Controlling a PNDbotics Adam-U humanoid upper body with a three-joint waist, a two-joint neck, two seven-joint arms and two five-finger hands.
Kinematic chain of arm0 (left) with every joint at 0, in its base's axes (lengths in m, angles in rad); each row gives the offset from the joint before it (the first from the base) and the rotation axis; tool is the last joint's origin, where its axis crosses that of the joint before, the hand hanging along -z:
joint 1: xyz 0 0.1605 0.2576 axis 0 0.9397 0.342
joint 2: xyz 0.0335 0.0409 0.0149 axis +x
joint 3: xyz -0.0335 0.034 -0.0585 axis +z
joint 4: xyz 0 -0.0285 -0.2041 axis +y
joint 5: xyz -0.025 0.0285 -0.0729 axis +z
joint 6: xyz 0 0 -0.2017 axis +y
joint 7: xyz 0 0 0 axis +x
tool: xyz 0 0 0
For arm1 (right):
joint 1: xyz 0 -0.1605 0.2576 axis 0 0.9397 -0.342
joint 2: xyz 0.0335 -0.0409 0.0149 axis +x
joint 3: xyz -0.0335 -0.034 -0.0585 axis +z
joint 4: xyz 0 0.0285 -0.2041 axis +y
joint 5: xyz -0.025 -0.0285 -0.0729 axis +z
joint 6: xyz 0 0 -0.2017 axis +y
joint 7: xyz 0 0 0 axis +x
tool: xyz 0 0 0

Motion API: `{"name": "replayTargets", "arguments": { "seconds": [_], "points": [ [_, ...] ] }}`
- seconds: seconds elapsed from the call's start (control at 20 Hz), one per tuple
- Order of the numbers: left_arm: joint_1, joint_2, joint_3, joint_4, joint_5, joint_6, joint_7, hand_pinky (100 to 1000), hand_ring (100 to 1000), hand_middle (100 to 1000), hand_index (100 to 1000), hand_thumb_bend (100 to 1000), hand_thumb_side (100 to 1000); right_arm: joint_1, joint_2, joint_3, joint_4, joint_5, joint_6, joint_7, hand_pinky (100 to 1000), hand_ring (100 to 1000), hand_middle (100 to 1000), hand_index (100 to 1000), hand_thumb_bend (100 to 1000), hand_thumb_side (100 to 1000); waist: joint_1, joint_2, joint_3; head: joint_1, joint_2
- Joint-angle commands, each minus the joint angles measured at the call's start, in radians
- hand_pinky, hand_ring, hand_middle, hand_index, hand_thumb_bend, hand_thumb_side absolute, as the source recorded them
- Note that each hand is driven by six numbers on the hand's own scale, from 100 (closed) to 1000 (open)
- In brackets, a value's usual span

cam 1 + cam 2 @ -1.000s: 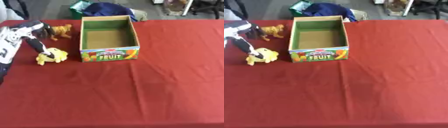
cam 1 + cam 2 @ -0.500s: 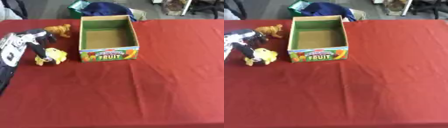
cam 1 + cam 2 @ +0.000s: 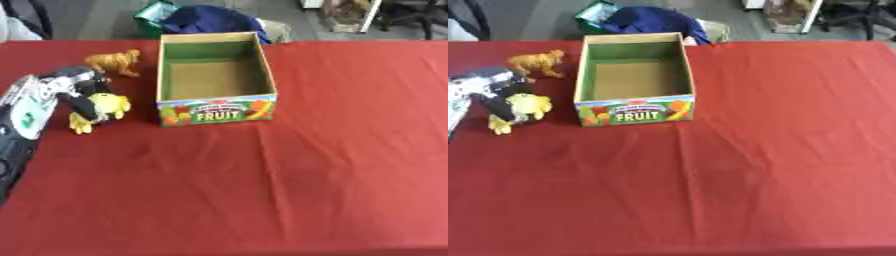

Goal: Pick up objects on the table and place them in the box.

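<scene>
Desk: we see a desk covered with a red cloth (image 3: 306,175), and all the task's things lie in its far left part.

Box: an open cardboard box (image 3: 214,75) stands upright on the desk, with the word FRUIT and pictures of fruit on its near wall. Inside it has green walls and a brown bottom, and we see nothing in it.

Yellow toy: a small yellow toy (image 3: 98,111) sits on the cloth at the left of the box, near it but not touching. We cannot make out what figure it is.

Left hand: our left hand (image 3: 77,91) comes in from the left edge on a black and silver arm. Its dark fingers are curled round the yellow toy on the toy's left and far side, so we read it as grasping the toy. We cannot tell if the toy is already off the cloth.

Orange toy: a small orange animal (image 3: 115,61) stands on the desk beyond the hand, just beside the far left corner of the box, and apart from the hand.

Right hand: it shows in neither view.

Behind the desk: a dark blue cloth (image 3: 210,20) and something green (image 3: 153,12) lie on the floor past the far edge.
</scene>
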Motion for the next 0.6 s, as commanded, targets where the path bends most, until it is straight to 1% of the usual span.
{"name": "replayTargets", "arguments": {
  "seconds": [0.05,0.25,0.3,0.45,0.6],
  "points": [
    [-0.011,0.034,0.016,-0.053,0.015,0.003,0.011,465,339,304,491,311,100,-0.009,-0.018,-0.008,-0.004,-0.003,-0.002,0.001,562,606,638,795,352,291,0.002,-0.013,-0.001,-0.001,-0.012],
    [-0.022,0.056,0.022,-0.169,0.038,0.004,0.003,450,329,292,483,358,100,-0.009,-0.02,-0.008,-0.004,-0.003,-0.002,0.0,563,606,638,795,351,292,0.003,-0.016,-0.002,-0.002,-0.011],
    [-0.028,0.058,0.025,-0.195,0.045,0.006,0.0,450,329,292,483,358,100,-0.009,-0.02,-0.008,-0.004,-0.003,-0.002,0.0,563,606,638,795,351,292,0.003,-0.016,-0.003,-0.002,-0.011],
    [-0.082,0.057,0.016,-0.259,0.062,0.004,-0.012,451,332,295,486,375,100,-0.009,-0.022,-0.006,-0.003,-0.004,-0.001,0.003,563,606,638,795,351,292,0.003,-0.02,-0.007,0.004,-0.009],
    [-0.145,0.036,0.003,-0.278,0.05,0.0,-0.01,457,338,301,489,377,100,-0.013,-0.022,-0.002,-0.003,-0.006,0.0,0.007,563,606,638,795,346,293,0.005,-0.021,-0.015,0.012,-0.011]
  ]
}}
